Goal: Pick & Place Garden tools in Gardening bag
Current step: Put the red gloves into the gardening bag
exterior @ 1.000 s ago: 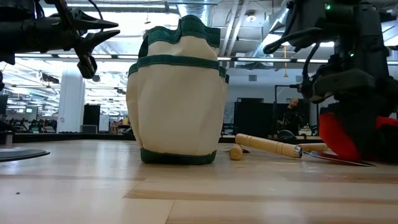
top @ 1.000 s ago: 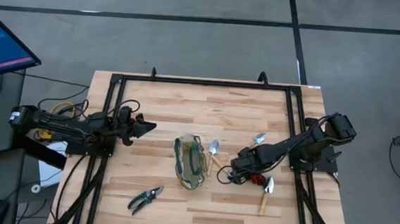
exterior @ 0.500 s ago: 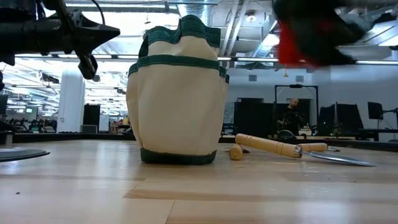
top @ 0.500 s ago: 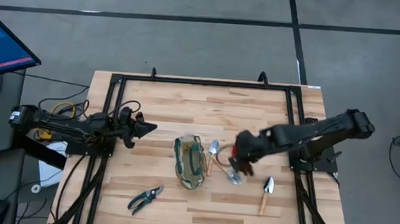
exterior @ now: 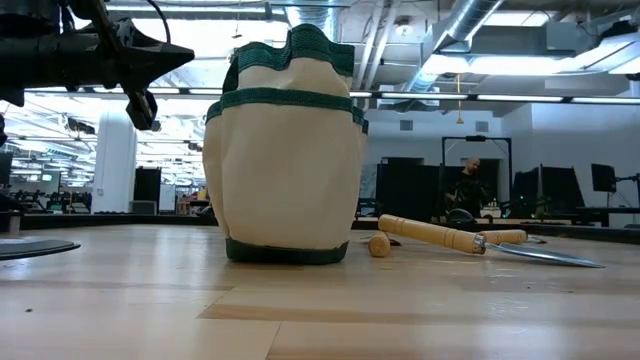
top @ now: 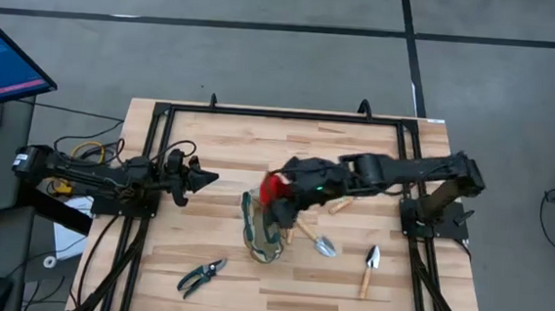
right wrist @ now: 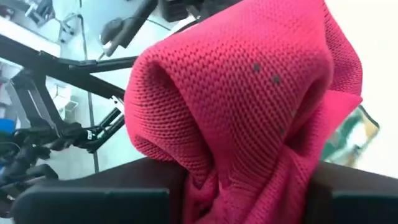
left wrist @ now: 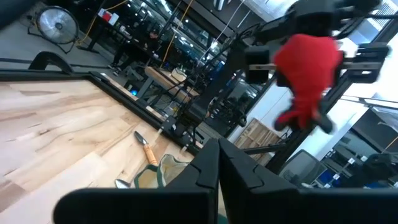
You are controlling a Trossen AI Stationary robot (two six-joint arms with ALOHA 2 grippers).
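The gardening bag [top: 262,233] stands upright on its base on the wooden table [top: 210,141]; it also shows in the low view [exterior: 285,150]. My right gripper [top: 281,199] hangs over the bag's far end, shut on a red knitted item [top: 272,186]. My left gripper [top: 207,178] is shut and empty, raised left of the bag. Right of the bag lie wooden-handled trowels [top: 317,240], [top: 369,270]. Dark-handled pruning shears [top: 200,276] lie near the front edge. My right gripper pinches the red knitted item between its two fingers [right wrist: 93,199] at its bunched part [right wrist: 211,180]. The fingers come slanting down from the table's right side. The item bulges out past the fingers, lifted clear above the bag [left wrist: 165,175]; a lobe [left wrist: 298,115] droops below.
A black metal frame [top: 290,115] runs along the table's far edge and both sides. Another wooden handle [top: 339,207] lies under my right arm. A monitor [top: 5,58] stands off the table's left. A person [exterior: 470,190] stands far back in the room.
My right gripper has risen from the table right of the bag with the red item, which is lifted clear. It has gone toward the table's left edge and now hangs over the bag's far end. My left gripper has shut in place.
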